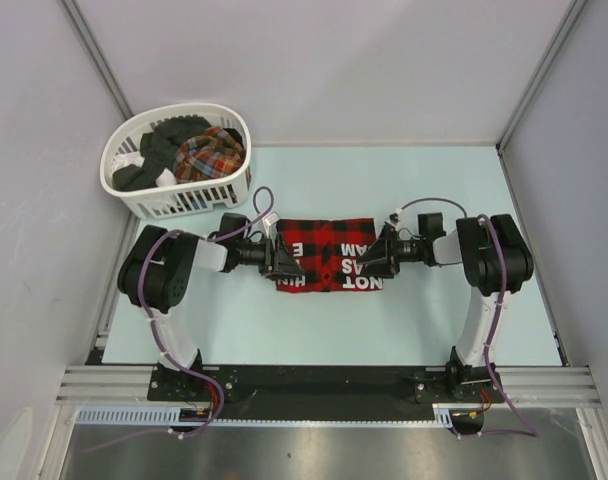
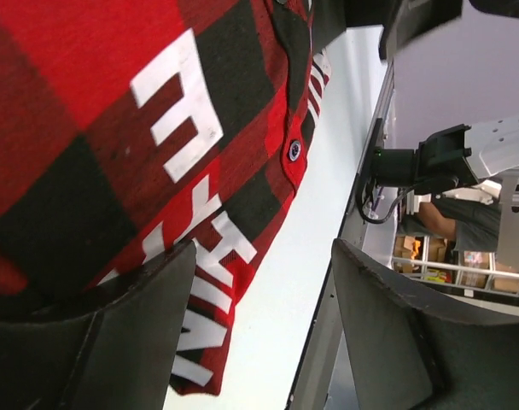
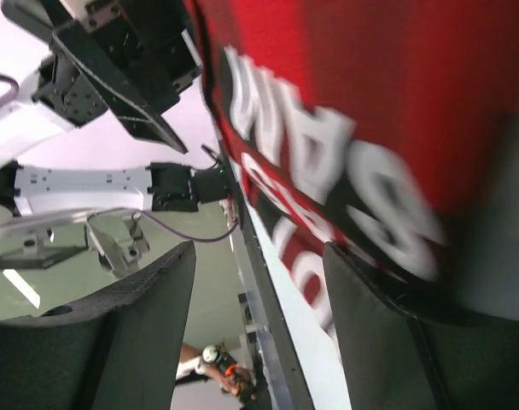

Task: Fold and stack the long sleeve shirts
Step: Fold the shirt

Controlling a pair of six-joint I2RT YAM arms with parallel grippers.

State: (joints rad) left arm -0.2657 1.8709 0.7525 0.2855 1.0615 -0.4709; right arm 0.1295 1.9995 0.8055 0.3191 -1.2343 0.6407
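Tabletop (image 1: 384, 320): pale blue, carrying everything here.
Basket (image 1: 184, 203): white slatted plastic, at the far left corner, heaped with clothes.
Red-and-black shirt (image 1: 329, 252): large-check flannel with white lettering, lying folded as a flat rectangle at the middle of the tabletop, between the two arms.
Plaid shirt (image 1: 209, 155): finer multicolour check, bunched in the basket beside dark clothes (image 1: 156, 150).
Left jaws: open, at the folded shirt's left end, clamping nothing.
Right jaws: open, at its right end, clamping nothing.
Button (image 2: 294, 150): dark, on the shirt's red edge.
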